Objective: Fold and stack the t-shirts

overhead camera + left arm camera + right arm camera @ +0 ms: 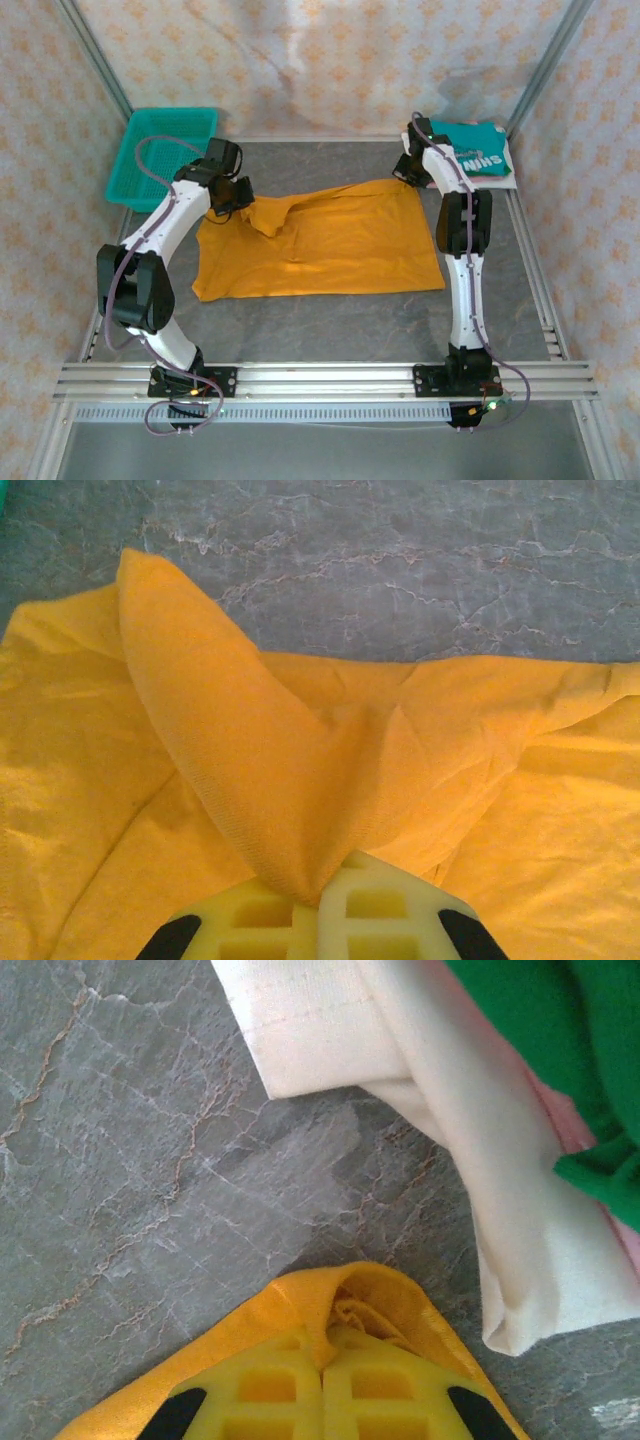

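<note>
Pinching woven mustard-orange t-shirt, left tool on peaked fold, right tool on corner

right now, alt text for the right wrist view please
The right gripper is shut on an edge of the mustard-orange t-shirt over a grey marbled table. Beyond it lies a folded white shirt under a pink shirt and a teal-green shirt.

Mustard-orange cloth t-shirt spread mostly flat at mid-frame, upper-left corner pulled up into a peaked fold. Folded teal t-shirt with white lettering stacked at upper right atop white t-shirt and pink t-shirt.
</note>
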